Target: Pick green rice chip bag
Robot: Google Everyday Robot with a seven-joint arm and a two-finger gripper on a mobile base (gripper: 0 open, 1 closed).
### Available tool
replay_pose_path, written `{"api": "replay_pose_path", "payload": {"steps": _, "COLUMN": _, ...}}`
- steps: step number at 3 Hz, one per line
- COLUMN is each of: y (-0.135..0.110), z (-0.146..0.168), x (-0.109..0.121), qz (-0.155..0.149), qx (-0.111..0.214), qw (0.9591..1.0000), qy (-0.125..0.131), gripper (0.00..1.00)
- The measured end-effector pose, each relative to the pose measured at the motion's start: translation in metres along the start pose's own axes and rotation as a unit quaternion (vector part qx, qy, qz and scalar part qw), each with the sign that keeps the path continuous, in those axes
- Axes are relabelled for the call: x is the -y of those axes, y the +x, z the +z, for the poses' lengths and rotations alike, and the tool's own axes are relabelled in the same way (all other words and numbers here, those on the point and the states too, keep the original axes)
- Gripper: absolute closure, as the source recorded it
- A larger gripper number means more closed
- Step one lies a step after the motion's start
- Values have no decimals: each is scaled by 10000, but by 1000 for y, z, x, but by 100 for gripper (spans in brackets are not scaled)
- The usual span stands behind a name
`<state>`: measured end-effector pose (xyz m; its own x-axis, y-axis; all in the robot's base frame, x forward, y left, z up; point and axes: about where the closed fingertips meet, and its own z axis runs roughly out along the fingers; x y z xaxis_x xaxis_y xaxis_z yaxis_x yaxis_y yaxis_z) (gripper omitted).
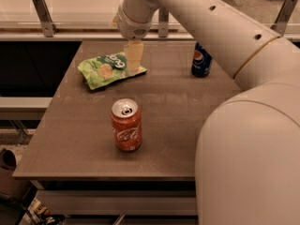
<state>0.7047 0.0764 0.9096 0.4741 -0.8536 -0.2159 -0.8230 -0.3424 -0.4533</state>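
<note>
One broad white arm [211,27] reaches over the table [187,125] from our right. The green rice chip bag [103,70] lies flat at the far left. The gripper [134,68] hangs at the bag's right edge; we cannot tell whether it is spread or closed. We judge we should grasp that crinkly edge low, then lift straight, clear of the orange-red can [126,125] and blue can [201,60].

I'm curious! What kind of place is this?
Probably an office break area: a table holding a red can and the green rice chip bag; the end effector hangs at its right end.
</note>
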Motion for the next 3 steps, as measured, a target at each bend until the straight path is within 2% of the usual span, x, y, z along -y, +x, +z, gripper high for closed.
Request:
{"api": "replay_pose_path", "payload": {"steps": 2, "y": -15, "z": 42, "x": -12, "qz": -185, "qx": 169, "qw": 9978, "qy": -616, "gripper": 0}}
{"api": "replay_pose_path", "payload": {"steps": 3, "y": -31, "z": 49, "x": -17, "qz": -312, "qx": 426, "qw": 9957, "qy": -756, "gripper": 0}}
